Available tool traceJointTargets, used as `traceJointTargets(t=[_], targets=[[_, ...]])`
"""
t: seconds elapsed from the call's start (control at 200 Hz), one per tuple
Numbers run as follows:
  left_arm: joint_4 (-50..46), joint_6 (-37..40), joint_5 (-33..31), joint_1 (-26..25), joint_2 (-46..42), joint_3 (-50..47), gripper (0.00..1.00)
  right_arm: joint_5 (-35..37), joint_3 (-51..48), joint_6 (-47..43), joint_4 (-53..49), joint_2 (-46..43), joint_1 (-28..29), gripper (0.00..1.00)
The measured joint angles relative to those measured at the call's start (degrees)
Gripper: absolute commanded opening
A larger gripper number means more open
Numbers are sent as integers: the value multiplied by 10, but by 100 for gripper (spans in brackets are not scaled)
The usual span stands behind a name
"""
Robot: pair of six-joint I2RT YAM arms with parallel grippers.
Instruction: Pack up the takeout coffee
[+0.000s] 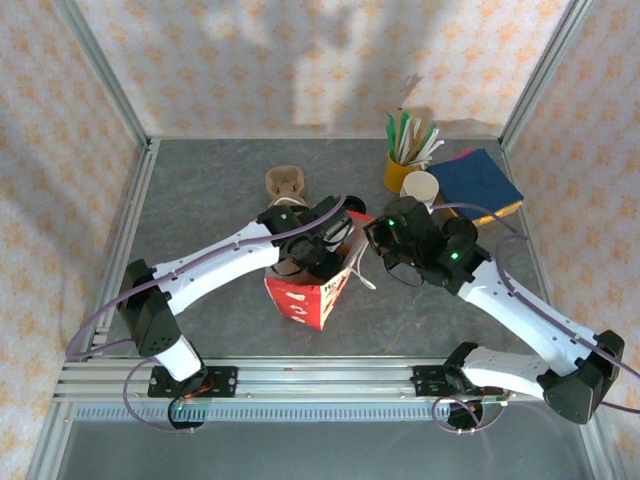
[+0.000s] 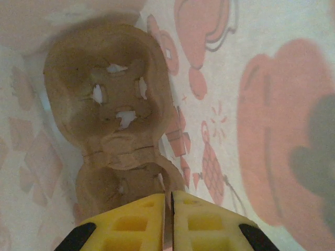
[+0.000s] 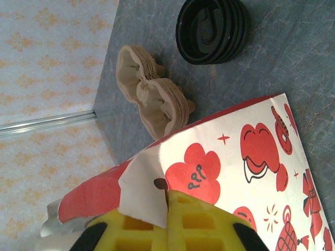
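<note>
A paper cup (image 1: 420, 187) with a cream-white inside stands open beside the yellow stick cup at the back right. A stack of black lids (image 3: 212, 29) lies on the table beyond the bag. The red-and-white paper bag (image 1: 308, 295) stands open at the table's centre. My left gripper (image 2: 171, 196) reaches down inside it, part open above a brown pulp cup carrier (image 2: 104, 99) that lies in the bag. My right gripper (image 3: 167, 194) is shut on the bag's top edge (image 3: 144, 188), holding the right side of the mouth.
A stack of spare pulp carriers (image 1: 285, 182) sits behind the bag. The yellow cup of stir sticks (image 1: 403, 165) and a blue pad (image 1: 478, 180) stand at the back right. Metal frame posts and patterned walls enclose the table.
</note>
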Motion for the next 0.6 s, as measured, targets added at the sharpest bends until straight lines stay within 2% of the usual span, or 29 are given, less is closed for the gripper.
traceJointTargets(t=[0.596], targets=[[43, 20, 48, 11, 39, -69, 12, -14, -3, 0, 10, -7, 0, 0]])
